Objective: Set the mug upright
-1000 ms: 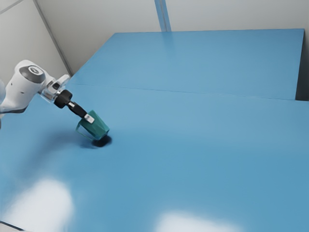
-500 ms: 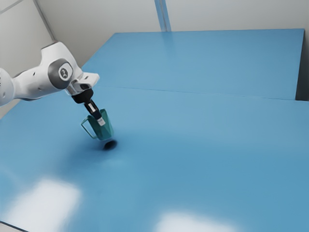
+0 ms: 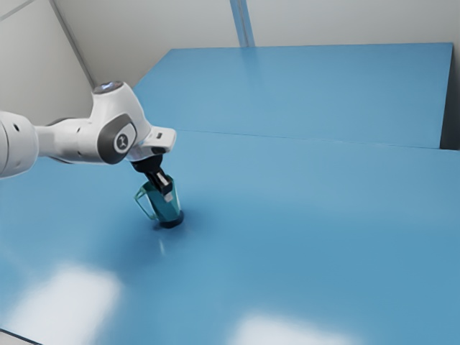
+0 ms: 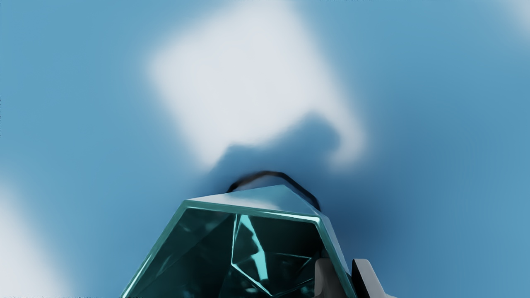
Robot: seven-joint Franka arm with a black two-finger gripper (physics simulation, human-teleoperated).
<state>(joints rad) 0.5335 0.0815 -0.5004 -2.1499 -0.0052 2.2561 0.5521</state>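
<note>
- End effector (image 3: 167, 194): nearly closed, gripping the wall of the teal faceted mug (image 3: 167, 210), one finger inside, one outside.
- Mug position: slightly tilted, base at or just above the desk (image 3: 309, 230).

The table (image 3: 323, 215) is big, flat and blue, and a thin line (image 3: 302, 136) runs across it. Behind it is a plain, light gray wall (image 3: 345, 21) with a blue stripe (image 3: 242, 21) going up it. On the exterior view's left, a side wall (image 3: 32, 65) meets it at a dark gray line (image 3: 72, 43). Past the table's edge on the exterior view's right, there is a dark patch (image 3: 451, 122). Soft white shiny spots (image 3: 72, 298) glow on the blue top.
</note>
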